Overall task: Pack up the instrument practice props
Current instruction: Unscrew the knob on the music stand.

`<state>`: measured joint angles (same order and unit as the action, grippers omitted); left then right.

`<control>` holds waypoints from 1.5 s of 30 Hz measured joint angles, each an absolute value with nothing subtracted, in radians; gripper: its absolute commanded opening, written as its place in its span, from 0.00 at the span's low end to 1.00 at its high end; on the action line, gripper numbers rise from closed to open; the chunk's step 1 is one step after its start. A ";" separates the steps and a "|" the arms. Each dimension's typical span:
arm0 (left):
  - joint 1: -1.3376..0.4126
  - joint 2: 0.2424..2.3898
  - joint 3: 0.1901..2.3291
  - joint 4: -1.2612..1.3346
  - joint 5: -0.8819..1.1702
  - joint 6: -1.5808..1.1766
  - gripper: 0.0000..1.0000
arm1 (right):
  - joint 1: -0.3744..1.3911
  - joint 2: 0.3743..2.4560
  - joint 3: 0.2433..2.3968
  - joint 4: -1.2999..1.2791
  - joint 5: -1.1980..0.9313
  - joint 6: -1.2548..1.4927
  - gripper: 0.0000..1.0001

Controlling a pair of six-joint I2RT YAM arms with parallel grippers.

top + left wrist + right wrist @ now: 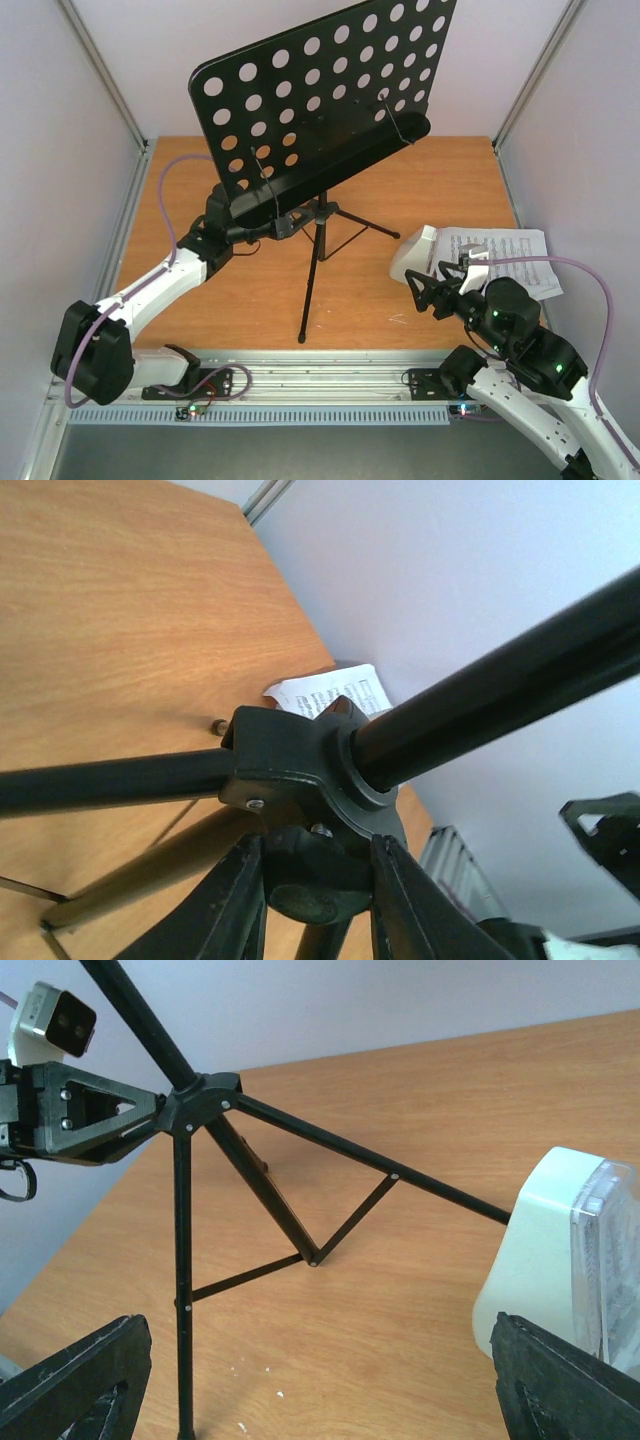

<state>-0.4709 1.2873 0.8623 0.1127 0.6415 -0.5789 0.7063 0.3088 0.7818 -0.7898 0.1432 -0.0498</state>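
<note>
Arms: white links, black joints. Left arm [150, 290] & right arm [530, 405] each w/ purple cable [165, 195] loop. Green LEDs [497, 318] on right arm's black wrist. Left fingers [100, 1135] black, triangular cut-outs, silver screws.

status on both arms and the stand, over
left end effector shut on music stand hub. right end effector open beside metronome. stand upright, sheet music lying past metronome.

Bright, even, diffuse light leaves only faint soft shadows on the table [440, 190]; the music stand [290, 760] hub just ahead of the left gripper [320, 905] is soft-focused, and the right gripper [320, 1380] shows its own fingers [70, 1380] blurred at the frame bottom.
</note>
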 measured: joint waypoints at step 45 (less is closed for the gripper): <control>-0.470 1.271 0.917 -0.001 0.631 0.015 0.40 | 0.706 0.271 0.785 -0.816 0.130 -0.041 0.94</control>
